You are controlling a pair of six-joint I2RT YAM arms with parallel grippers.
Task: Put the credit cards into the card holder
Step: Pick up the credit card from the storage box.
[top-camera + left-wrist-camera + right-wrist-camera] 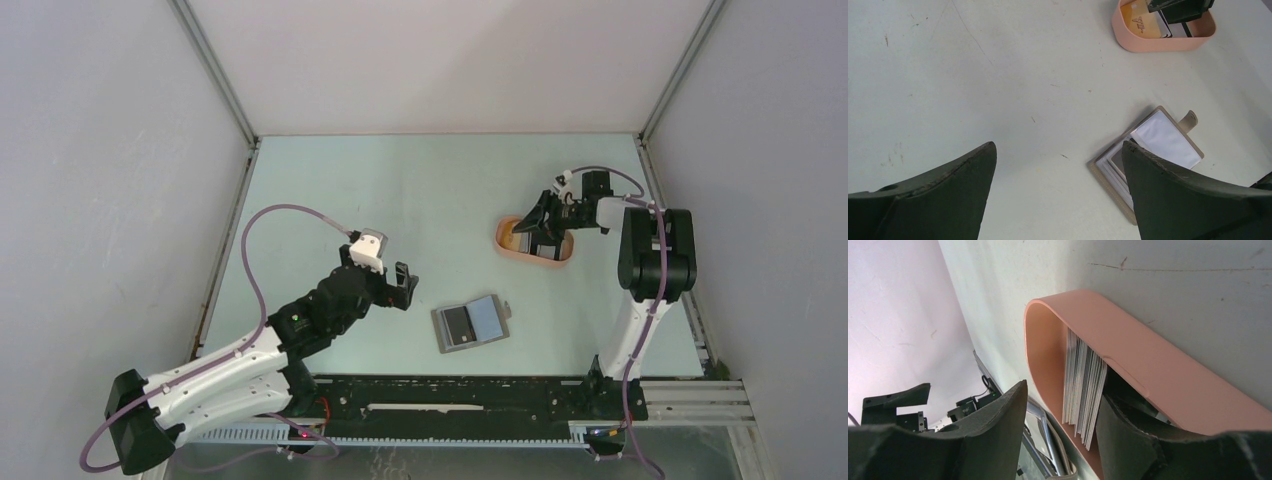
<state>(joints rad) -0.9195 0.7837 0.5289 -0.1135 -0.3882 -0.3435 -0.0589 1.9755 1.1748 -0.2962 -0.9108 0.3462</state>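
Note:
The grey card holder [471,322] lies open on the table; its left page looks dark and its right page pale blue. In the left wrist view the card holder [1168,140] is partly behind my right finger. A stack of credit cards [1083,385] stands on edge inside the peach tray [1148,365], an orange-yellow one [1138,20] facing out. My right gripper [535,235] is open at the tray: one finger [1133,440] is inside, behind the stack, the other above the stack. My left gripper [388,288] hovers open and empty, left of the holder.
The peach oval tray [555,263] sits at the right of the table, close to the right arm's upright link [655,255]. White walls enclose the table on three sides. A metal rail [450,395] runs along the near edge.

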